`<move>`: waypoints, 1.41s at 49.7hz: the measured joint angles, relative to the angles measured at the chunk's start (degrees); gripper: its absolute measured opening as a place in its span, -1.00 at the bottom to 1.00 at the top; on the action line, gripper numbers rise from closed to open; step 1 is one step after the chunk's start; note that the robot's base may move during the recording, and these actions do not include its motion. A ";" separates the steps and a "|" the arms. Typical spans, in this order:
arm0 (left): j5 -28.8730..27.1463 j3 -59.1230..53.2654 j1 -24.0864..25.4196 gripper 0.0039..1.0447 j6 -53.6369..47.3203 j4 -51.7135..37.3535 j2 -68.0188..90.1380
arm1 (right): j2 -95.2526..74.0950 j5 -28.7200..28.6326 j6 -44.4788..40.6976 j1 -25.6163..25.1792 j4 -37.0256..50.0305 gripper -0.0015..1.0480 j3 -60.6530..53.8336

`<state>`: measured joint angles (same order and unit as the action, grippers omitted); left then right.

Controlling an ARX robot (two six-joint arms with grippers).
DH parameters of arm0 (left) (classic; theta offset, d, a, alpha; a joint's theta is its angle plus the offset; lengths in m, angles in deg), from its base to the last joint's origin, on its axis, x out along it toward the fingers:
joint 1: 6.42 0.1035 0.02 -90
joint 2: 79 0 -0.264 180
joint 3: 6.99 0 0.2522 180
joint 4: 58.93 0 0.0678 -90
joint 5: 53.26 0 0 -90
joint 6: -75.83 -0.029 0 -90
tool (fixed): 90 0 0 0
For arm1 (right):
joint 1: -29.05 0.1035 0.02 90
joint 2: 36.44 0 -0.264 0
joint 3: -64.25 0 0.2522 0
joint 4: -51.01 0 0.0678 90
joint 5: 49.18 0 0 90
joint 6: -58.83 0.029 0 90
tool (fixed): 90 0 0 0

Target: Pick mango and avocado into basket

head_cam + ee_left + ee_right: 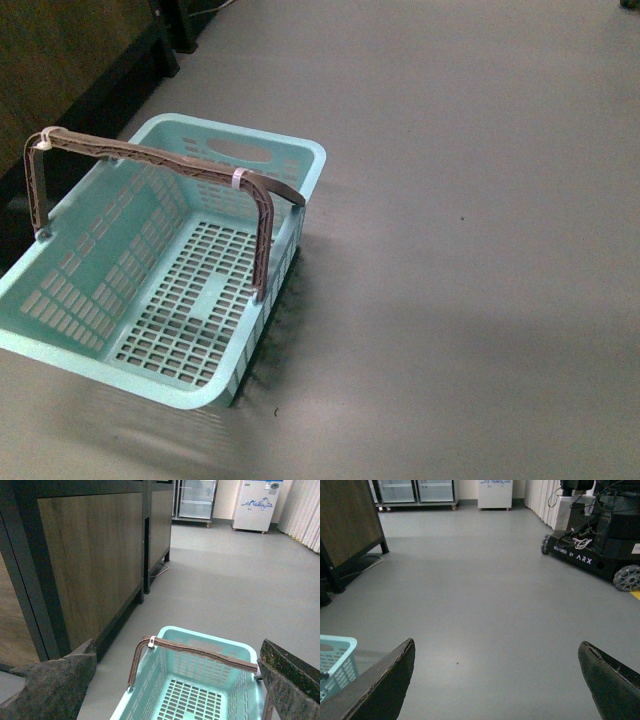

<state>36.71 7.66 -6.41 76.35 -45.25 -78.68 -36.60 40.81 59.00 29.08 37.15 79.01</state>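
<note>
Both tools gape wide, empty: your left tool (177, 645) hovers above the empty teal basket (90, 250), your right tool (497, 642) beside it over floor (485, 590). No mango or avocado shows near either, so picking hasn't begun; first find the fruit.

We see a smooth grey floor (480, 200), dark-framed wooden cabinets (90, 555) along one side, and glass-door refrigerators (415, 490) beside a white freezer (257, 505) at the far wall.
</note>
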 joint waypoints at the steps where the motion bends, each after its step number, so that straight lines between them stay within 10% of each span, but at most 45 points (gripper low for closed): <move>1: 0.00 0.00 0.00 0.85 0.00 0.00 0.00 | 0.00 0.00 0.00 0.00 0.00 0.83 0.00; 29: 0.00 0.00 0.00 0.85 0.00 0.00 0.00 | 0.00 -0.02 0.00 0.00 0.00 0.83 0.00; 37: 17.05 8.90 3.56 0.85 24.65 15.96 16.81 | 0.00 -0.04 0.00 0.02 0.00 0.83 0.00; 52: 17.81 14.01 7.98 0.85 60.28 -17.07 58.62 | 0.00 -0.02 -0.02 0.00 0.00 0.83 0.00; 70: 10.38 26.86 2.01 0.85 68.67 -40.46 102.31 | 0.00 -0.02 0.00 0.00 0.00 0.83 0.00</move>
<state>47.09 34.52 -4.40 145.02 -85.70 23.63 -36.60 40.79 59.00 29.08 37.15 79.01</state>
